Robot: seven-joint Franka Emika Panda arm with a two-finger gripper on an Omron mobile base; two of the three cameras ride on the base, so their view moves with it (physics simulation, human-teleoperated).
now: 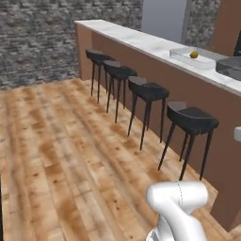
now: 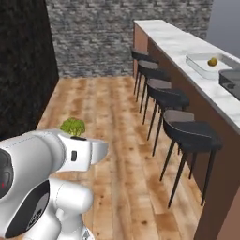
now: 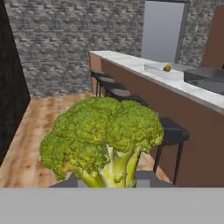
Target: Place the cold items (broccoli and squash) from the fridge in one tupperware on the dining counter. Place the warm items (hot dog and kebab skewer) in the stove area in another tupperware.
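My gripper is clenched on the broccoli stalk, far from the clear tupperware already holding the squash on the dining counter, so a thin stalk grip could slip while carrying it there.

- The robot arm is white and smooth, with fat round parts like big tubes.
- It looks a bit shiny, with soft grey shade on its curves.
- One big round joint low down has a dark, nearly black face with faint pale marks on it, too small to read.
- At the far left edge, another dark joint shows a small red spot.
- A little dark square spot sits on the side of the white part near the hand.
- From the left side, the arm shows as a white rounded elbow with a thin dark line where two parts meet.
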